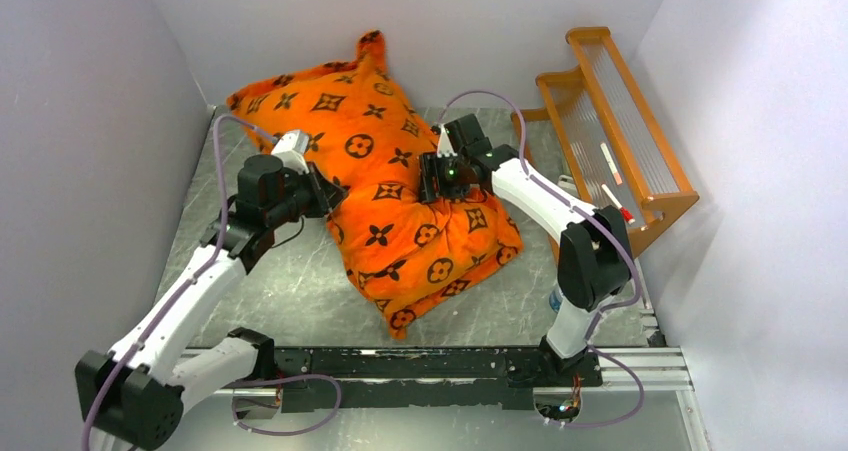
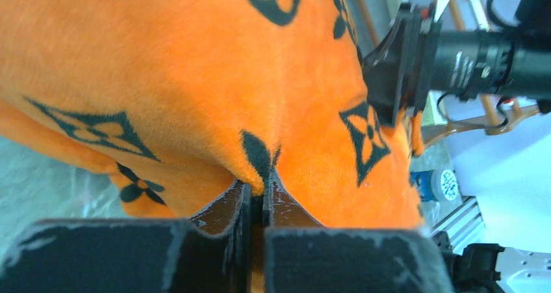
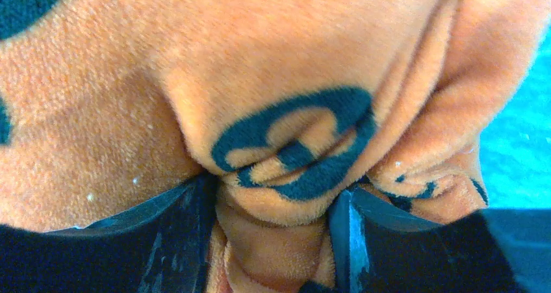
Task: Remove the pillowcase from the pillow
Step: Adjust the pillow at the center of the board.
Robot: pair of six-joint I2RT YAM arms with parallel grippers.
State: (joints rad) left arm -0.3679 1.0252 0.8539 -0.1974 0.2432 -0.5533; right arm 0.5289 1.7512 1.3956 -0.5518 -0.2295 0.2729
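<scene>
The orange pillowcase (image 1: 400, 206) with dark monogram motifs lies stuffed and slanted across the table. The pillow is hidden inside it. My left gripper (image 1: 330, 196) presses into the pillowcase's left side. In the left wrist view the left gripper (image 2: 265, 182) has its jaws nearly together, pinching a thin fold of the pillowcase (image 2: 195, 78). My right gripper (image 1: 441, 183) sits on the cover's right upper part. The right wrist view shows the right gripper (image 3: 276, 199) with a thick bunch of the pillowcase (image 3: 292, 156) filling the gap between both fingers.
A wooden rack (image 1: 620, 121) leans against the right wall, close behind the right arm. A small blue-and-white object (image 2: 436, 184) lies on the table beside the right arm's base. White walls close in on the left, back and right.
</scene>
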